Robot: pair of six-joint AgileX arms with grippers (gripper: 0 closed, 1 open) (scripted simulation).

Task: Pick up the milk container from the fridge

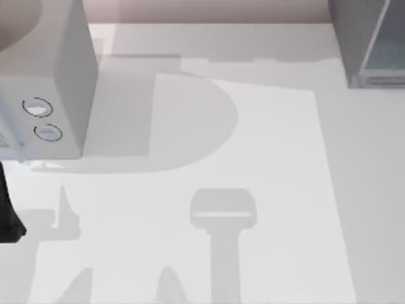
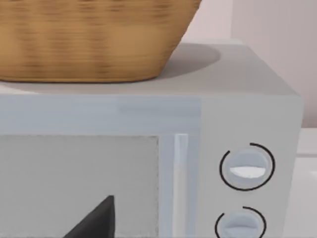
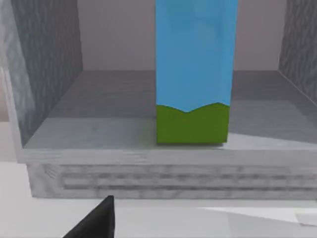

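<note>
Nearest in the right wrist view, one dark finger (image 3: 96, 218) of the right tool shows against the surface (image 3: 29, 218); whether that tool is open or shut, I cannot tell, and nothing is seen held. Beyond the ribbed front sill stands the milk container (image 3: 194, 74), upright near the front edge of the fridge (image 3: 47, 59) floor, walls well apart either side. Judged light, thin-walled and crushable, its flat sides should be taken above the green band.

The milk carton (image 3: 194, 74) stands inside the fridge (image 1: 370, 44) at the counter's (image 1: 266, 158) far right; a basket (image 2: 89, 39) sits on the microwave (image 1: 57, 82) at far left.
</note>
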